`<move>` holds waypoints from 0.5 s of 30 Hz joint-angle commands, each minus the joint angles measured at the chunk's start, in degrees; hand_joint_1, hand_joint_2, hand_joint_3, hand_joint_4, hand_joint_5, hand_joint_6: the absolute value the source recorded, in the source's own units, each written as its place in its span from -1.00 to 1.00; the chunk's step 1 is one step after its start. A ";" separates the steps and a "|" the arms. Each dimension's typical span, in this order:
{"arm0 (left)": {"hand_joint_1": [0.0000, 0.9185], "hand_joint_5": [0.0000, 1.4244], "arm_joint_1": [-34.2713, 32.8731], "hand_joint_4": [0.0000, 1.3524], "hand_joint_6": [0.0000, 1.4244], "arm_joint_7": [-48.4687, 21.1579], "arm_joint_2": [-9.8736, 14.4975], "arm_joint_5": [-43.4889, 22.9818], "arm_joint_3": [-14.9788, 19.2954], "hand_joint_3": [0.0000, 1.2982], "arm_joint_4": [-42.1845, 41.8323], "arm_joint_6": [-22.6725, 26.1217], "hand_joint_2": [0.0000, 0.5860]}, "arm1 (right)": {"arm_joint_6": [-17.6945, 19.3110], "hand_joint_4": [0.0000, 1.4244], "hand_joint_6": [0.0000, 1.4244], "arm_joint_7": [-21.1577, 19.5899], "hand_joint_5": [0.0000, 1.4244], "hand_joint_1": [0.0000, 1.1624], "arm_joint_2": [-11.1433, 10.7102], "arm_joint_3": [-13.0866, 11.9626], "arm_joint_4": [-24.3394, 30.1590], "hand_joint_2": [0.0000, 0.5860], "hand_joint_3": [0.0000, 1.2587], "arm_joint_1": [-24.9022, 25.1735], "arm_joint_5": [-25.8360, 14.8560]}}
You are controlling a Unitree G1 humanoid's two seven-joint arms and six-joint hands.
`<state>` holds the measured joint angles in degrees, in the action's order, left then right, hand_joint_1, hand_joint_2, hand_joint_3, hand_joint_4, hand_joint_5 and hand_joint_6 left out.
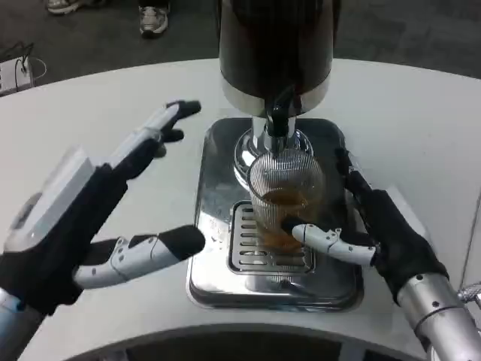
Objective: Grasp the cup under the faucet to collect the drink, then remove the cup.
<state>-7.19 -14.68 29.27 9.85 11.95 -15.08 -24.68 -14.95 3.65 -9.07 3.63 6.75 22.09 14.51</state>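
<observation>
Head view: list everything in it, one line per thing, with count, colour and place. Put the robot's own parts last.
Table: one, white, rounded, under everything.
Drink dispenser: one, dark body with silver band, top centre.
Faucet: one, black, at the dispenser's front, above the cup.
Drip tray: one, shiny chrome with slotted grate, centre.
Cup: one, clear ribbed, amber drink inside, on the grate under the faucet.
Shoes: grey-white, on the dark floor beyond the table, top left.
Left hand: white and black, fingers spread, holding nothing, left of the tray.
Right hand: white and black, around the cup's right side, thumb open in front of it.
</observation>
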 commanded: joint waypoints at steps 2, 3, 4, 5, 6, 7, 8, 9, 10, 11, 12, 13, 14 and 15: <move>-1.00 -0.81 7.32 -0.98 -0.71 0.37 -0.16 1.72 1.31 -0.86 -3.02 1.73 -0.80 | 2.64 -1.00 -0.99 -0.89 -1.00 0.32 1.11 0.86 -1.40 -0.28 -1.00 0.65 -0.36; -1.00 -0.81 8.38 -0.98 -0.71 0.23 -0.13 1.96 1.32 -0.86 -3.30 2.00 -0.80 | 2.88 -1.00 -0.99 -0.92 -0.99 0.32 1.18 0.95 -1.54 -0.28 -1.00 0.66 -0.37; -1.00 -0.81 8.97 -0.98 -0.71 0.16 -0.10 2.09 1.30 -0.86 -3.49 2.22 -0.80 | 3.11 -1.00 -0.99 -1.00 -0.99 0.32 1.27 1.04 -1.72 -0.28 -1.00 0.68 -0.40; -1.00 -0.81 10.00 -0.98 -0.71 0.06 -0.02 2.59 1.24 -0.86 -3.70 2.40 -0.80 | 3.49 -1.00 -0.99 -1.13 -0.99 0.32 1.42 1.14 -1.98 -0.28 -1.00 0.72 -0.46; -1.00 -0.81 10.90 -0.99 -0.71 -0.04 0.05 3.04 1.12 -0.86 -3.84 2.58 -0.80 | 3.79 -1.00 -0.99 -1.25 -0.99 0.32 1.52 1.21 -2.19 -0.28 -1.00 0.76 -0.51; -1.00 -0.82 11.48 -0.99 -0.71 -0.06 0.12 3.34 1.02 -0.86 -3.95 2.73 -0.80 | 4.12 -1.00 -0.98 -1.31 -0.99 0.32 1.61 1.30 -2.44 -0.28 -1.00 0.83 -0.55; -1.00 -0.82 12.05 -0.99 -0.71 -0.08 0.13 3.52 0.90 -0.86 -3.99 2.94 -0.80 | 4.46 -1.00 -0.98 -1.34 -0.98 0.32 1.67 1.42 -2.69 -0.28 -1.00 0.93 -0.57; -1.00 -0.82 12.52 -0.99 -0.71 -0.07 0.14 3.64 0.78 -0.86 -3.96 3.12 -0.80 | 4.69 -1.00 -0.98 -1.36 -0.98 0.32 1.70 1.49 -2.87 -0.28 -1.00 0.99 -0.57; -1.00 -0.82 12.83 -1.00 -0.72 -0.05 0.14 3.71 0.71 -0.86 -3.95 3.24 -0.80 | 4.92 -1.00 -0.98 -1.38 -0.98 0.32 1.78 1.57 -3.09 -0.28 -1.00 1.10 -0.61; -1.00 -0.82 13.35 -1.00 -0.72 -0.19 0.18 3.81 0.57 -0.86 -3.94 3.36 -0.80 | 5.32 -1.00 -0.98 -1.46 -0.98 0.32 1.92 1.69 -3.39 -0.28 -1.00 1.21 -0.61; -1.00 -0.83 13.80 -1.00 -0.72 -0.38 0.24 3.90 0.43 -0.86 -4.01 3.46 -0.80 | 5.61 -1.00 -0.98 -1.51 -0.98 0.32 2.02 1.76 -3.60 -0.28 -1.00 1.28 -0.61; -1.00 -0.83 14.10 -1.00 -0.72 -0.50 0.30 3.94 0.34 -0.86 -4.09 3.55 -0.80 | 5.94 -1.00 -0.98 -1.61 -0.98 0.32 2.16 1.84 -3.80 -0.28 -1.00 1.34 -0.59; -1.00 -0.83 14.40 -1.00 -0.72 -0.65 0.37 3.92 0.23 -0.86 -4.23 3.72 -0.80 | 6.29 -1.00 -0.98 -1.82 -0.98 0.32 2.30 1.94 -3.95 -0.28 -1.00 1.35 -0.47; -1.00 -0.83 14.64 -1.00 -0.72 -0.81 0.46 3.87 0.12 -0.86 -4.39 3.93 -0.80 | 6.54 -1.00 -0.98 -1.96 -0.98 0.32 2.38 1.98 -4.06 -0.28 -1.00 1.35 -0.39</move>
<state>6.02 -14.70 29.24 13.22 12.46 -18.70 -21.54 -10.15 2.26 -7.32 5.00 3.35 23.05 14.32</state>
